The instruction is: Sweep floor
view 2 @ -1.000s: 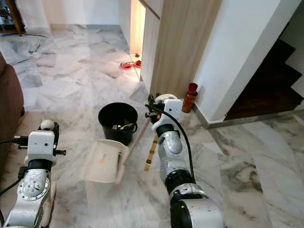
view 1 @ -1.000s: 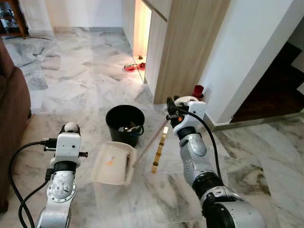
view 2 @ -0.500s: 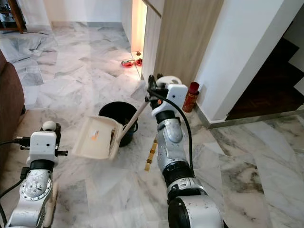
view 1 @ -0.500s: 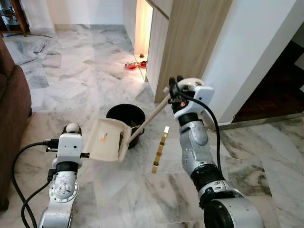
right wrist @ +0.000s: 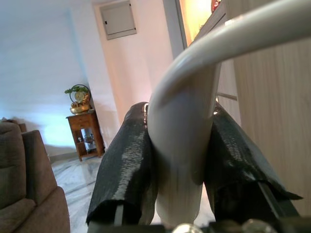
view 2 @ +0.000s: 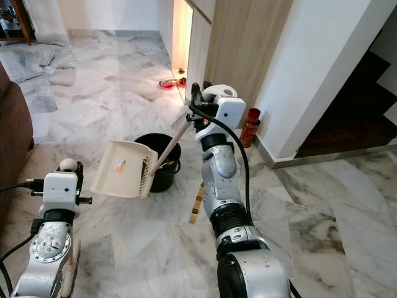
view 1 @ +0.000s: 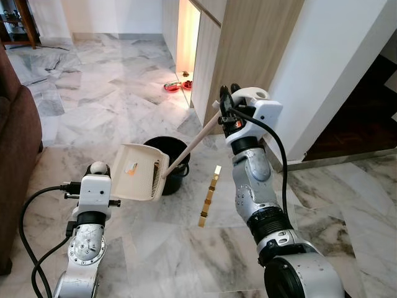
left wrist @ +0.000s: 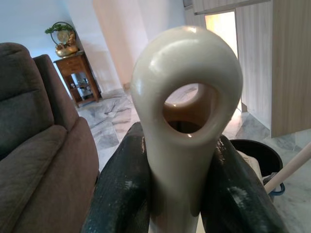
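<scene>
I see the right gripper [right wrist: 177,160] clenched on the pale handle [view 1: 193,144] of the dustpan [view 1: 138,180], which hangs tilted in mid-frame of the left eye view, its mouth over the rim of the black bucket [view 1: 177,177]. A small orange scrap [view 1: 131,166] sits inside the pan.

The left gripper [left wrist: 182,194] grasps a cream handle with a hanging hole [left wrist: 187,102]; probably the broom's, though I can't see its head.

Surroundings: gold strip [view 1: 209,195] lying on the marble floor [view 1: 93,118] right of the bucket; wood-panel cabinet [view 1: 248,56] upper centre, red bowls [view 1: 177,85] by its lit gap; red can [view 2: 250,127] at the white wall's foot; brown sofa [view 1: 15,155] at the left edge.
</scene>
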Motion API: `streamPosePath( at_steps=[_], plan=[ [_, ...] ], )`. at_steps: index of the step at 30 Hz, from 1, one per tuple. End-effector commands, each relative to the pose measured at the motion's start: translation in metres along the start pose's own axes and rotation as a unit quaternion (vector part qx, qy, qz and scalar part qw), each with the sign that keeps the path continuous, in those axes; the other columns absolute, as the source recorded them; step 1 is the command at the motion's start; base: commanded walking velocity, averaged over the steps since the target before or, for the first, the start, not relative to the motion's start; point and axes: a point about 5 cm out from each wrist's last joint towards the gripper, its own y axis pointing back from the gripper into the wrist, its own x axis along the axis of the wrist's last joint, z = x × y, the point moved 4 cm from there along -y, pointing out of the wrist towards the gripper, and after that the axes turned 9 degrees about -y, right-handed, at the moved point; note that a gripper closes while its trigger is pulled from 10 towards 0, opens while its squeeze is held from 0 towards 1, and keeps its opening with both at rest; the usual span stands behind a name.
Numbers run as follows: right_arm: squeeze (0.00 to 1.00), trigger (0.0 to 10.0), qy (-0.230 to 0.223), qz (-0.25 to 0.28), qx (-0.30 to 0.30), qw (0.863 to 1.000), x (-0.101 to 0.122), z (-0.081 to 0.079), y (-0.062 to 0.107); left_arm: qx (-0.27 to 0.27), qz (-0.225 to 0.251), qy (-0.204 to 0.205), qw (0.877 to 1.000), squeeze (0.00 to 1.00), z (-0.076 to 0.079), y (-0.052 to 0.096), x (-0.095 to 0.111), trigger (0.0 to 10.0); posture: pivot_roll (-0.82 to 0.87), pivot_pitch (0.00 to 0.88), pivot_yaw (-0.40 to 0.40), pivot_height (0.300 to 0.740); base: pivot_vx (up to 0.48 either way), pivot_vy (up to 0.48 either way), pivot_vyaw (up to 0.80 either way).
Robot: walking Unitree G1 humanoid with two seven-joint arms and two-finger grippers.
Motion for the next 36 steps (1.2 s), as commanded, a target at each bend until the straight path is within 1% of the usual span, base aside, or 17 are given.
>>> streamPosePath(
  at_steps=[1, 10, 36],
  plan=[
    [0.0, 10.0, -0.021, 0.054, 0.028, 0.998, 0.0243, -0.0235, -0.0141, 0.006, 0.026, -0.003, 1.0, 0.0, -0.0011, -0.0036, 0.0129, 10.0, 0.24, 0.0, -0.093, 0.74, 0.266, 0.0, 0.0],
    [0.0, 10.0, -0.022, 0.043, 0.044, 0.998, 0.0209, -0.0298, -0.0147, 0.01, 0.027, -0.005, 1.0, 0.0, -0.0028, -0.004, 0.014, 10.0, 0.24, 0.0, -0.089, 0.74, 0.304, 0.246, 0.0],
    [0.0, 10.0, -0.022, 0.038, 0.046, 0.998, 0.0196, -0.0298, -0.0147, 0.013, 0.028, -0.005, 1.0, 0.0, -0.0035, -0.0044, 0.0148, 10.0, 0.24, 0.0, -0.091, 0.74, 0.326, 0.258, 0.0]
  ],
)
